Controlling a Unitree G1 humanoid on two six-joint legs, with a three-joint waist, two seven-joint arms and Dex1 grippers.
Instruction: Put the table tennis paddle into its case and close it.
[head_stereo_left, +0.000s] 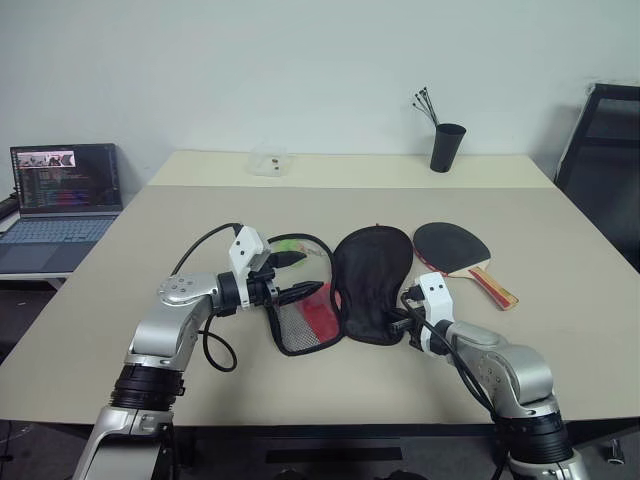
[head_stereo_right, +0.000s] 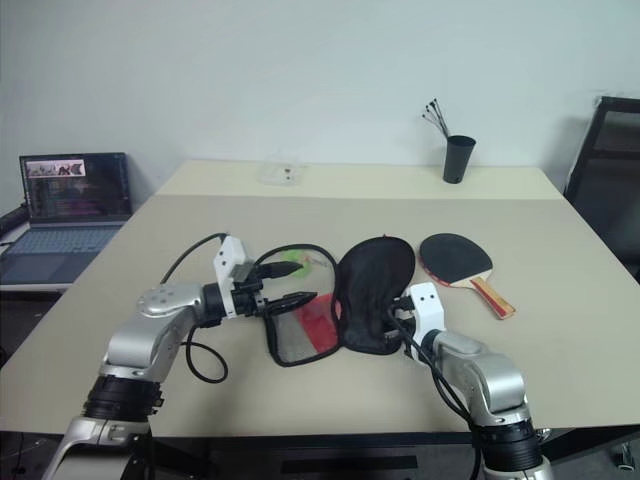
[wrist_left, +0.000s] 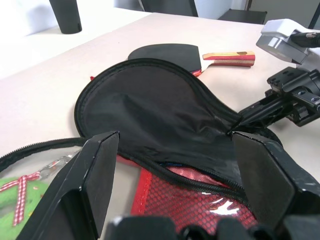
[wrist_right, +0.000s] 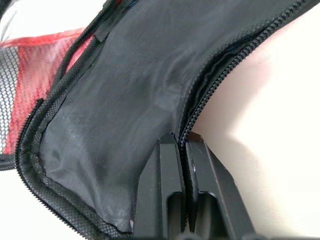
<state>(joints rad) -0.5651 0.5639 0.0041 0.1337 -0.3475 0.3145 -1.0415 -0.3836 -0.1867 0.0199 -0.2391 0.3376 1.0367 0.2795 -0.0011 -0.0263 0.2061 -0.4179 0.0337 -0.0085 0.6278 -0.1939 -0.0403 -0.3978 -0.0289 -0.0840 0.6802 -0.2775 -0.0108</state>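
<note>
The table tennis paddle (head_stereo_left: 453, 248) lies flat on the worktop (head_stereo_left: 560, 330) just beside the case (head_stereo_left: 372, 283), on its right side — round black rubber blade, short pale wooden handle with red trim, not yet picked up. The case is unzipped and spread in two halves: a limp black fabric flap with a toothed zipper rim, and a red panel under black mesh. The right tool (wrist_right: 184, 150) is clenched on the flap's zipper edge at the near end; the left tool (head_stereo_left: 298, 275) hangs released over the mesh half. Judging from this, the opening step is in hand — next, the pouch must be held agape and the paddle fetched.
</note>
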